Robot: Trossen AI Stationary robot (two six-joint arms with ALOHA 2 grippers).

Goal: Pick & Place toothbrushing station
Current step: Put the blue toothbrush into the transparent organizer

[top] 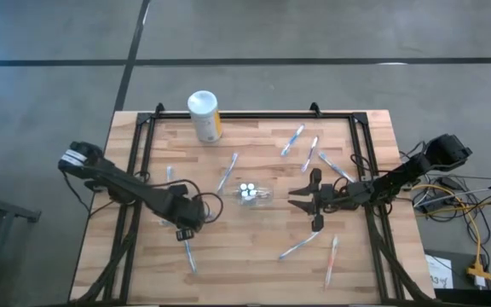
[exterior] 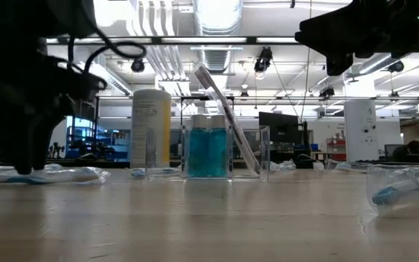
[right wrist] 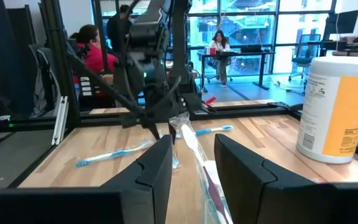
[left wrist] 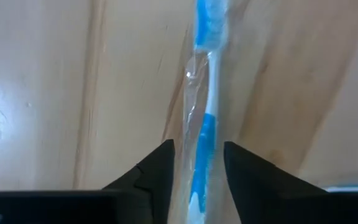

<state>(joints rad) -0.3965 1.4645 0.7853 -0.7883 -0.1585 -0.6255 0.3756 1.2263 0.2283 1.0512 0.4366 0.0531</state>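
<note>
A white canister (top: 204, 116) with a yellow label is seen at the far edge of the tabletop (top: 254, 239); print is visible on the label, but none of it can be read.

The left arm is stretched from the left edge toward the middle, with the left claw (top: 185, 232) lowered close to the tabletop at the near left. Its fingers (left wrist: 157, 168) are parted and set on either side of a wrapped toothbrush (left wrist: 204, 118), whose long axis runs near to far in the high view. Whether the fingers touch the wrapper cannot be told.

The right arm is reached in from the right edge, with the right claw (top: 301, 201) held above the tabletop and pointed left at the clear cup (top: 251, 194). It is released, its fingers partly open, with nothing between them.

The clear cup stands at the middle of the tabletop. Teal tubes (exterior: 207, 149) with white caps are held upright in it, and one toothbrush (exterior: 228, 116) is leaned inside it, tilted with its top end to the left in the low view.

Other toothbrushes are scattered flat: three (top: 293, 141) near the far right, one (top: 228, 170) left of the cup, and two (top: 300, 246) at the near right.
</note>
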